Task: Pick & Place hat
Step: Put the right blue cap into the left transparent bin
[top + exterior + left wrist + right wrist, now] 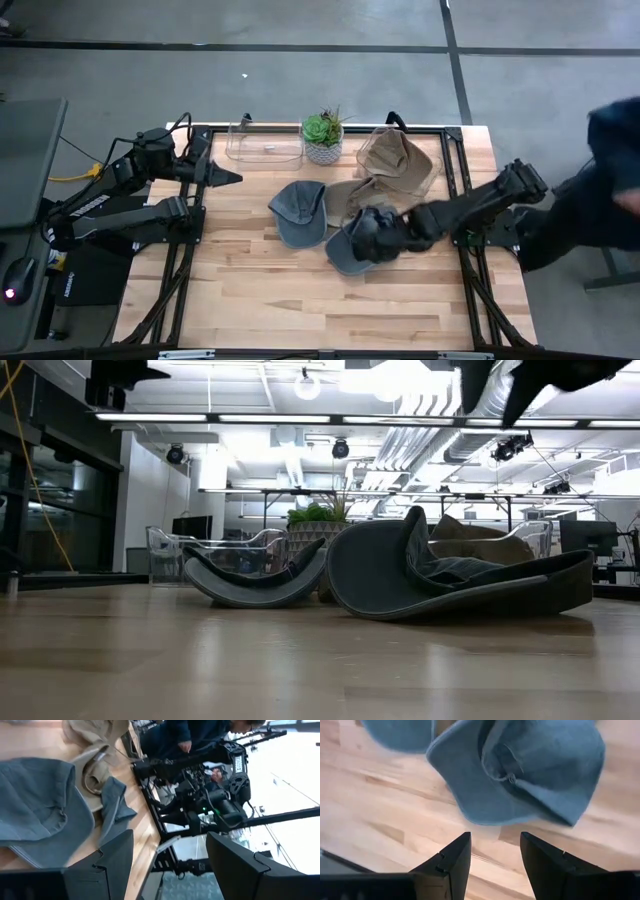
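Two faded blue-grey denim caps [298, 211] [345, 250] lie mid-frame on the pale blond wooden tabletop [260, 290]; two tan khaki caps [400, 160] sit upper right.

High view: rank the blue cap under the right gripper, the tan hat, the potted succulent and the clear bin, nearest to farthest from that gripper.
From the right gripper:
1. Blue cap, directly beneath.
2. Tan hat, at the far edge.
3. Potted succulent, far edge, centre.
4. Clear bin, farther left.

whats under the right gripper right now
The right gripper, fingers open, hangs above a blue cap lying on the wooden table. Bare wood shows between the fingers. Whatever is beneath the cap is covered.
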### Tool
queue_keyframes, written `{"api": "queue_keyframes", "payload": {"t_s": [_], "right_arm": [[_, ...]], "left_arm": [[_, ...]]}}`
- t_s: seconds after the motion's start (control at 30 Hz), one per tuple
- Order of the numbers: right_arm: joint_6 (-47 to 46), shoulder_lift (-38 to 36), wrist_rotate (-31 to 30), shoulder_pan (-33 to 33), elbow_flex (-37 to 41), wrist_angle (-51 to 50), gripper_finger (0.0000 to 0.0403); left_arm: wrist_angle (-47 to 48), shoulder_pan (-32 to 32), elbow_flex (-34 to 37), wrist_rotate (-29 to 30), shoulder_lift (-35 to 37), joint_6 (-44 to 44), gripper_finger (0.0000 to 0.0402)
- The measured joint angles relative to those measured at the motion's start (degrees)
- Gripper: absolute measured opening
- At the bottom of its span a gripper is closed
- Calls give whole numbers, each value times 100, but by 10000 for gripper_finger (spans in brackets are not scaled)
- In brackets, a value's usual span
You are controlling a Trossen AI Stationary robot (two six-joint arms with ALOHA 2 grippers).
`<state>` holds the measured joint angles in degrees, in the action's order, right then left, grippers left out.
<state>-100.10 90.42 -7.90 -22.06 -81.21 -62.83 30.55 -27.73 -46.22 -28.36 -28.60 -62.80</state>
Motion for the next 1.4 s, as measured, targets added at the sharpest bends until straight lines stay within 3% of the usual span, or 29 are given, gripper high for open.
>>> {"api": "queue_keyframes", "payload": {"t_s": [0.13, 0.27, 0.47, 0.7, 0.93, 1.2, 1.27, 1.4], "right_arm": [[-1142, 40, -271, -545, -2, -113, 165], [-1737, 289, 53, -811, -4, -241, 165], [-2192, 821, 731, -888, -3, -543, 165], [-2122, 1097, 680, -801, -2, -595, 166], [307, 1129, -85, -785, -2, -1132, 166], [5289, 1129, -851, -906, -2, -810, 166], [5890, 1138, -828, -925, -1, -798, 166], [6191, 1157, -766, -1008, 142, -668, 165]], "left_arm": [[0, -2, 0, -259, 0, 92, 232], [0, -2, 0, -432, 0, 198, 232], [3, 0, 0, -633, 0, 357, 232], [213, 0, 0, -765, -2, 509, 232], [436, 0, 0, -840, -1, 826, 232], [435, 0, 0, -831, 0, 855, 232], [435, 0, 0, -825, 0, 833, 232], [435, 0, 0, -814, 0, 742, 232]]}}
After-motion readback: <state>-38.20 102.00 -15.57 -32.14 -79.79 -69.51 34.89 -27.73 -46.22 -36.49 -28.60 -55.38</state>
